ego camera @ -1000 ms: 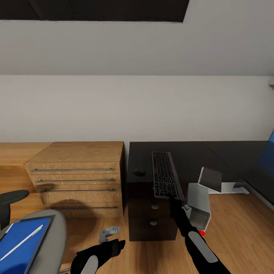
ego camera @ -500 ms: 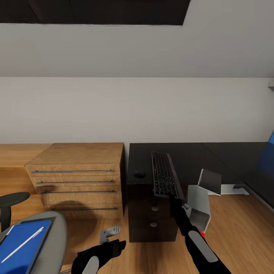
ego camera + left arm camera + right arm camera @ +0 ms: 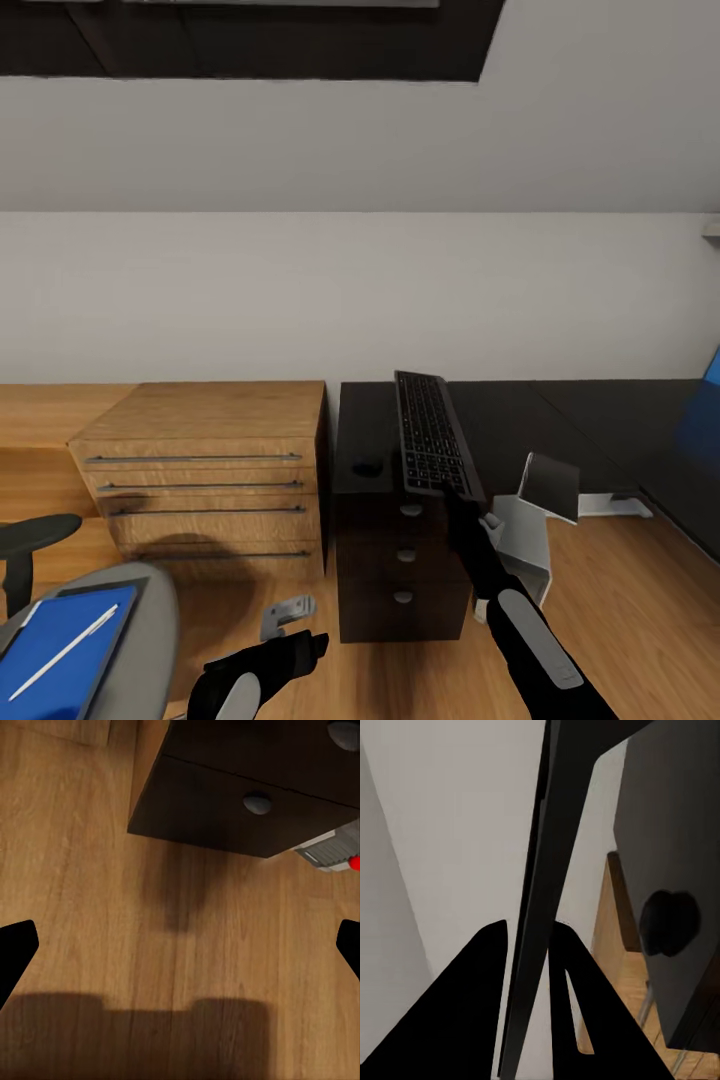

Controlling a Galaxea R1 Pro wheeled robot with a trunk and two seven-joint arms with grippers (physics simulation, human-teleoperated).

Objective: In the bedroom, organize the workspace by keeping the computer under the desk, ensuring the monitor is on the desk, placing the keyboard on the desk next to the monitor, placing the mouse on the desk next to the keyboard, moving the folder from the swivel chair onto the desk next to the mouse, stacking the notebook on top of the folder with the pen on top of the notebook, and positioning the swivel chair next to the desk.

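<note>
Keyboard (image 3: 430, 443): clamped at near edge by right end effector (image 3: 455, 497), tilted, above black counter (image 3: 500, 425). Mouse (image 3: 366, 467): on counter, just left of keyboard. Computer (image 3: 527, 525): on floor, right of counter drawers. Folder (image 3: 60, 670) with pen (image 3: 62, 652) on top: on chair (image 3: 150, 640) seat, lower left. Left end effector (image 3: 180, 945): spread wide, empty, over floor.

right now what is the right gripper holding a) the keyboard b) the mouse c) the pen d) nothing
a: the right gripper pinches the near edge of the keyboard, and in the right wrist view the keyboard's thin edge sits between the fingers; the mouse lies apart on the desk.
</note>
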